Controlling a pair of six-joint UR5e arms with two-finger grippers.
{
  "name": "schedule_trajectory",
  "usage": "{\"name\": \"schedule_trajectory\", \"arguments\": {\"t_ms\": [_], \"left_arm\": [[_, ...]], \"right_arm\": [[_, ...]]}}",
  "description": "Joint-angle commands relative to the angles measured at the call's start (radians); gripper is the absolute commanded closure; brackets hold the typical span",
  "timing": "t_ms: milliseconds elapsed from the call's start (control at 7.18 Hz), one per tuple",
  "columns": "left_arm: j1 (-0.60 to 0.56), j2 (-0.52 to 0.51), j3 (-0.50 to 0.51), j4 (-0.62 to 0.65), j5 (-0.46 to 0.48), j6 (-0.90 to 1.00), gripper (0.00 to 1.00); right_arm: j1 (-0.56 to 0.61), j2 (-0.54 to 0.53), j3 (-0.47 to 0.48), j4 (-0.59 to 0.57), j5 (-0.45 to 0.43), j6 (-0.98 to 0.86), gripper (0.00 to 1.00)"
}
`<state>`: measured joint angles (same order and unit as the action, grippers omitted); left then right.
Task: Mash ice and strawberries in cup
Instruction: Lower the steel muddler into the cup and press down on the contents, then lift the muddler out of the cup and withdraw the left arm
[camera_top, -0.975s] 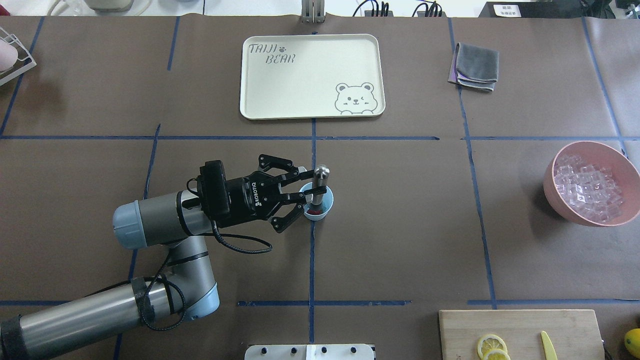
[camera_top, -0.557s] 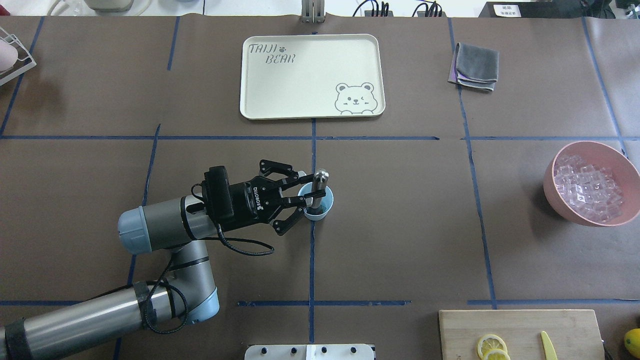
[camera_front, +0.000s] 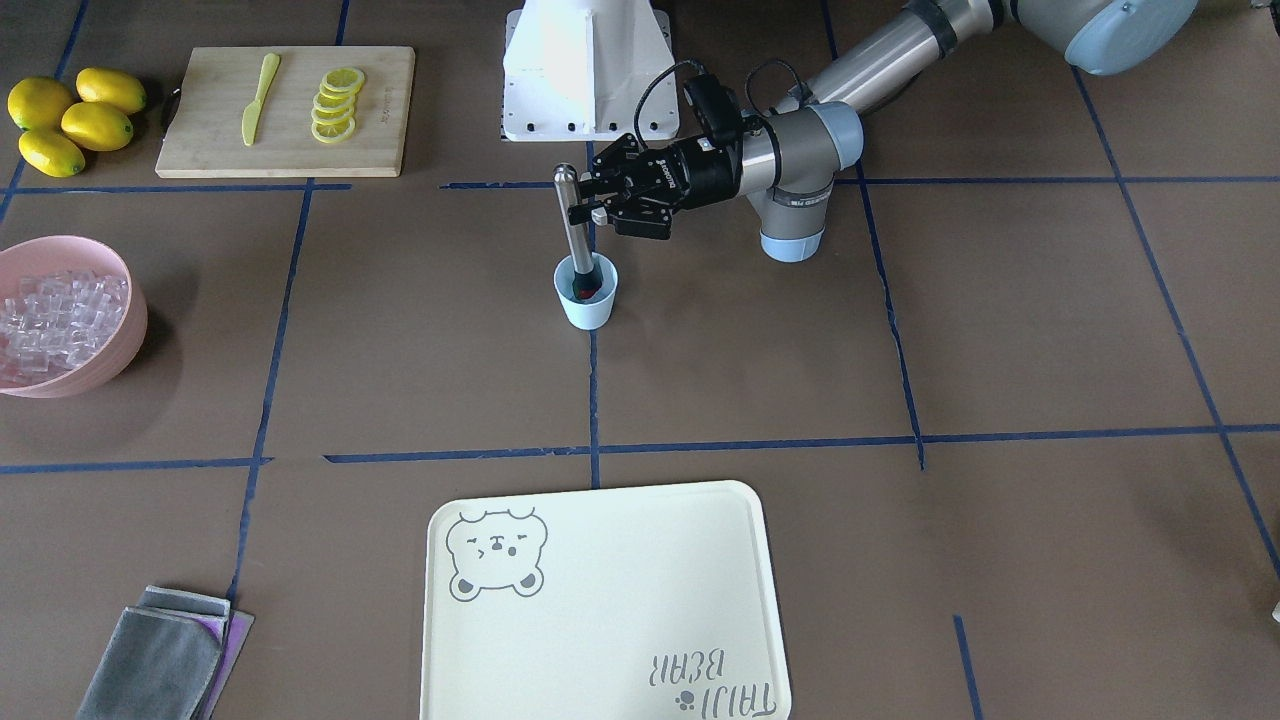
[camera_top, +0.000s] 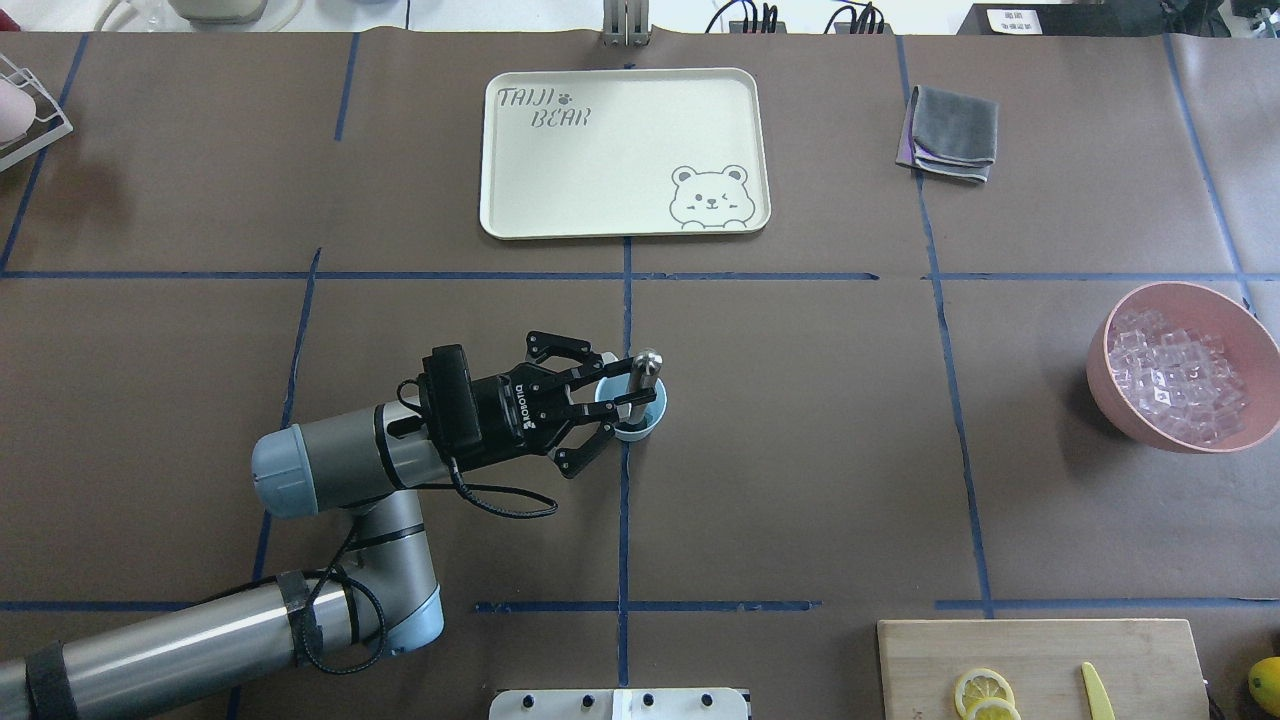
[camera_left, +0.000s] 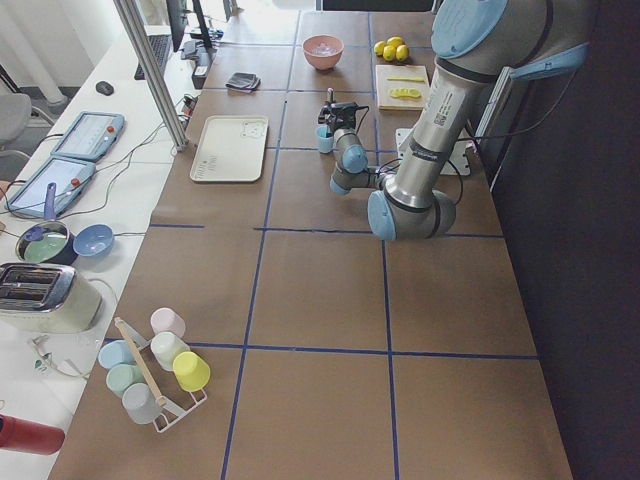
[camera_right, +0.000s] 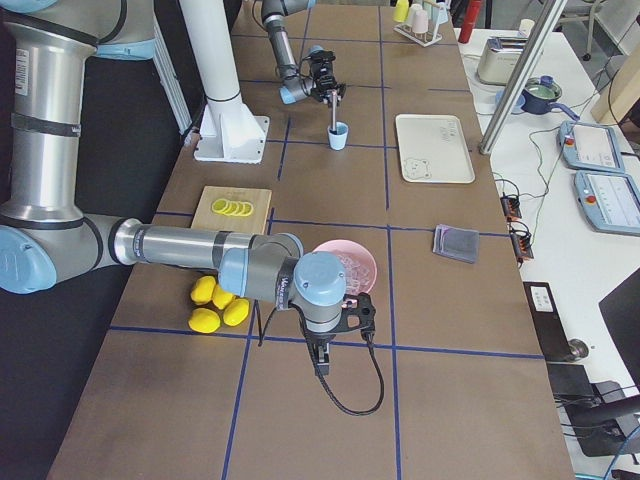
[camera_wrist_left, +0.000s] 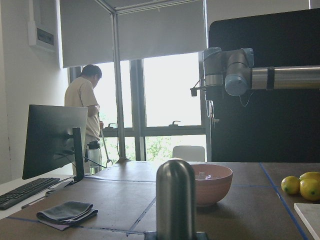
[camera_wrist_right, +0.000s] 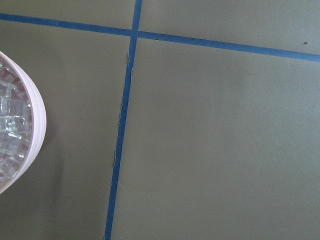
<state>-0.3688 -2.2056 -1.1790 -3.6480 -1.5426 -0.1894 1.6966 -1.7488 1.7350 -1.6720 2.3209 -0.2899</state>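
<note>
A bench (camera_front: 1000, 330) papered in brown and ruled with blue tape fills the front-facing view. Just toward 12 o'clock of its centre the cup (camera_front: 588, 305) stands upright, and a steel muddler (camera_front: 576, 242) stands in it, foot down inside. A dab of red, the strawberry (camera_front: 583, 292), shows at the muddler's foot. Whether any cubes lie in the cup cannot be told. The left gripper (camera_front: 577, 212) reaches in level from 2 o'clock, its fingers closed on the muddler's upper shaft. At 9 o'clock a pink bowl (camera_front: 125, 340) holds the ice (camera_front: 50, 320).

Overhead, the cup sits just at 6 o'clock of centre, a cream tray (camera_top: 620, 150) lies at 12 o'clock and the bowl at 3 o'clock.

From the bench's right end, the right gripper (camera_right: 318, 360) hangs just beside the pink bowl. It is wide open.

The left wrist camera sees the muddler's domed top, the bowl beyond it, and a person (camera_wrist_left: 85, 105) at a window.

The right wrist camera shows the bowl's rim and ice at 9 o'clock, beside taped brown paper.
</note>
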Motion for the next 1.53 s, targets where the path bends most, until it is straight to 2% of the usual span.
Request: {"name": "schedule_trajectory", "arguments": {"t_ms": [0,139,279,557,836,1115,1254,1393], "left_arm": [[-0.008,-0.025,-0.013,0.005,0.024,-0.002,1.0],[-0.034,-0.025,-0.048,0.023,0.022,-0.013,1.0],[-0.056,-0.023,-0.113,0.108,0.022,-0.031,1.0],[-0.106,-0.014,-0.316,0.42,0.021,-0.065,1.0],[-0.154,-0.014,-0.455,0.71,0.021,-0.064,1.0],[-0.203,-0.005,-0.603,1.099,0.0,-0.051,1.0],[-0.24,-0.005,-0.634,1.255,-0.042,-0.051,1.0],[-0.292,-0.005,-0.64,1.372,-0.127,-0.051,1.0]], "right_arm": [[0.0,0.0,0.0,0.0,0.0,0.0,0.0],[0.0,0.0,0.001,0.0,0.0,0.0,0.0],[0.0,0.0,0.003,0.0,0.0,0.0,0.0],[0.0,0.0,0.006,0.0,0.0,0.0,0.0],[0.0,0.0,0.005,0.0,0.0,0.0,0.0],[0.0,0.0,0.0,0.0,0.0,0.0,0.0],[0.0,-0.001,-0.003,0.0,0.0,0.0,0.0],[0.0,-0.001,-0.008,0.0,0.0,0.0,0.0]]}}
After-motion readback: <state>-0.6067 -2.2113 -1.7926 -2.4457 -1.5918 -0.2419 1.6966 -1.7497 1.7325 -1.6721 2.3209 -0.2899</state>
